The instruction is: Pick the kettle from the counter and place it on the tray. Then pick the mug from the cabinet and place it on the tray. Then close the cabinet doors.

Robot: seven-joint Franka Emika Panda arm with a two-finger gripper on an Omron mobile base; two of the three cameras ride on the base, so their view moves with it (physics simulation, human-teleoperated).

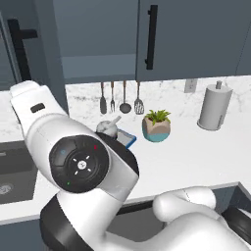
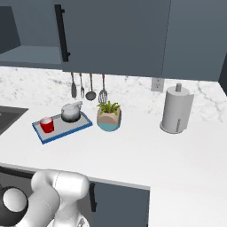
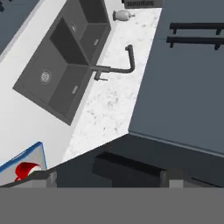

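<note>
Kettle [image 2: 71, 112] and mug [image 2: 46, 125] sit on the tray [image 2: 62, 129]; we now close the cabinet doors [image 1: 193, 39], at twelve o'clock. Tool's grip: we cannot tell.

Arm [image 1: 78, 162]: glossy white rounded shells, dark bands at the joints. One joint carries a round black end cap with a faint white cross-shaped marking at centre and small blue, red and green dots near its rim. A small dark slot sits on the upper link. Finger tips [image 3: 46, 177] look dark grey and blocky, though mostly cropped.
</note>
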